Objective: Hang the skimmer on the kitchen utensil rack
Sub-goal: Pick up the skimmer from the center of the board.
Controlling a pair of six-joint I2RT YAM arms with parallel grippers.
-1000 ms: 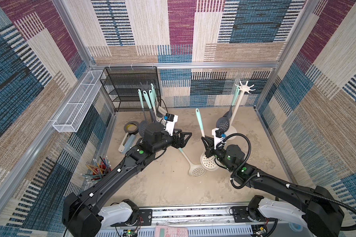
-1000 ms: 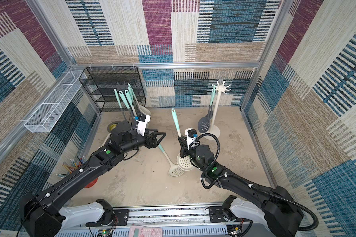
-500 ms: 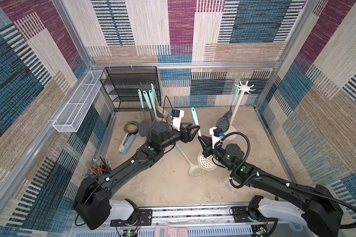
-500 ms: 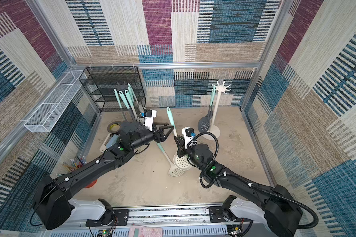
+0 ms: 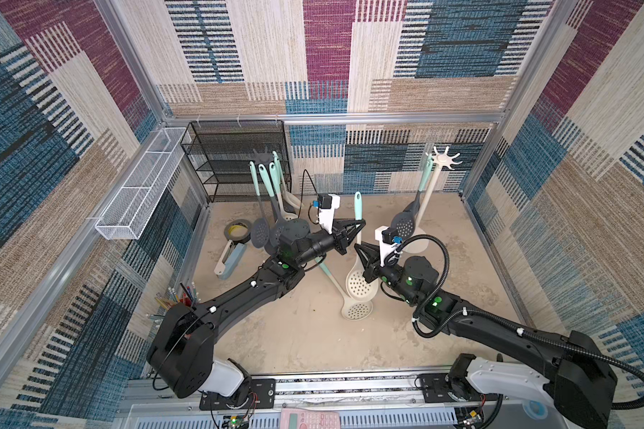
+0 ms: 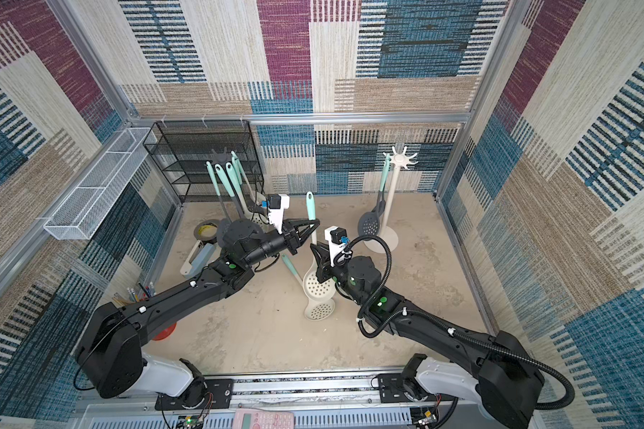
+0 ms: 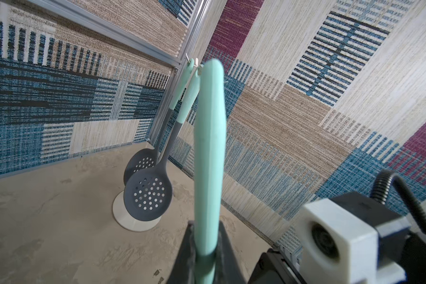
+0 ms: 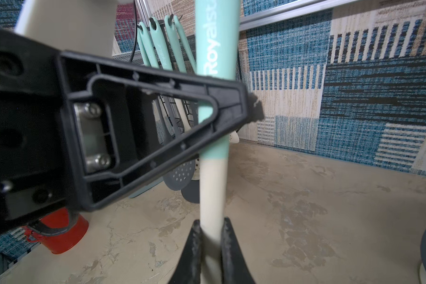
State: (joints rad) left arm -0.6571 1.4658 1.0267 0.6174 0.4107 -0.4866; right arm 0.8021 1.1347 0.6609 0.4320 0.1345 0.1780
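At the middle of the tabletop (image 5: pixel 313 345), a handover is under way. The cream skimmer (image 5: pixel 361 286) stands nearly upright, its perforated bowl low and its mint handle pointing up, and both arms are on it at once. The left end effector (image 5: pixel 358 226) is closed on the mint handle, and the left wrist view shows its pads pinching that handle from both sides (image 7: pixel 207 246). The right end effector (image 8: pixel 210 241) flanks the cream neck lower down. Its fingers sit close on either side, but the pictures do not show whether they are pinching the neck or have just let go.

By this reading, the next move calls for the right end effector to open clear and back away from the neck, leaving the left arm sole carrier. That arm must then lift the handle's tip to a prong and thread it on. A white utensil rack (image 5: pixel 445 159) stands at the rear right with grey skimmers (image 7: pixel 148 194) hung on it, and a dark utensil rack (image 5: pixel 263 158) at the rear left is crowded with utensils. Which one is meant cannot be told.

The left arm rises diagonally from its near-left base, its wrist about level and pointing across toward the right side. The right arm lies low from the near right, its wrist angled up toward the neck. A second cream skimmer (image 5: pixel 357 310) lies flat beneath.
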